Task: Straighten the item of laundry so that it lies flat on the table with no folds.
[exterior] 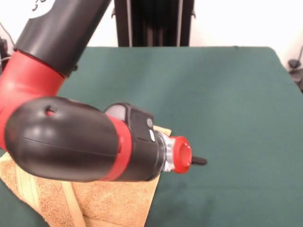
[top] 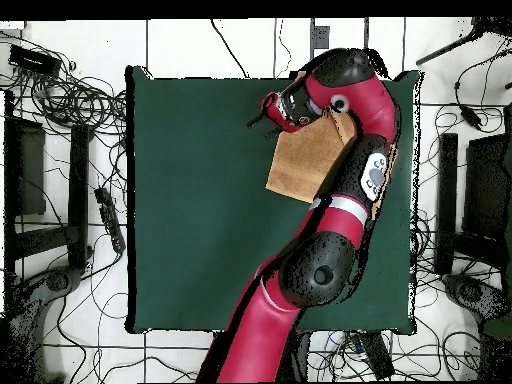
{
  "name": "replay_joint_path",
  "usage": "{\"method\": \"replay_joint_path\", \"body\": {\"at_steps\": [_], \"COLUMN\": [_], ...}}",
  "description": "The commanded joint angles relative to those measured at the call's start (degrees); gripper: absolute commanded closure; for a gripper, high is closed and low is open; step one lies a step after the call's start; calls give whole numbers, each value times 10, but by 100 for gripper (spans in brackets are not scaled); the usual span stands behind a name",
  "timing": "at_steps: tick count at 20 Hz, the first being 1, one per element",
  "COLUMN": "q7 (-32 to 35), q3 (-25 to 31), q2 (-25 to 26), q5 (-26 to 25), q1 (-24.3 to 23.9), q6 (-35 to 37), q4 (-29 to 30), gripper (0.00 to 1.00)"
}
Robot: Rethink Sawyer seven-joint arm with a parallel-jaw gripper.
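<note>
The golden-orange towel (exterior: 111, 203) lies on the green table (exterior: 227, 94) at the lower left of the front view, largely hidden by my arm. A pale woven band (exterior: 72, 203) runs across it. In the overhead view the towel (top: 303, 160) sits near the table's (top: 200, 200) upper right, with its right part under the arm. My gripper (exterior: 198, 161) points sideways past the towel's edge, above bare felt, with nothing visible in it. It also shows in the overhead view (top: 256, 118), up and left of the towel. It is open.
My red and black arm (exterior: 66, 137) fills the left of the front view and crosses the towel in the overhead view (top: 340, 210). A black stand (exterior: 154, 21) rises behind the table. Cables (top: 75, 100) and equipment lie on the floor around the table.
</note>
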Motion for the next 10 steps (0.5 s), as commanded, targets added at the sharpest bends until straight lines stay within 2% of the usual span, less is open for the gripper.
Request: {"method": "replay_joint_path", "body": {"at_steps": [1,3,6,10], "q7": [87,69,24,20], "q3": [-2,-16,4,55], "q2": [32,28,16,-31], "q5": [-118,-153,-194,-260], "q1": [-3,-13,-18,9], "q6": [-131,-143,-155,-117], "q4": [53,49,47,104], "gripper": [0,0,0,0]}}
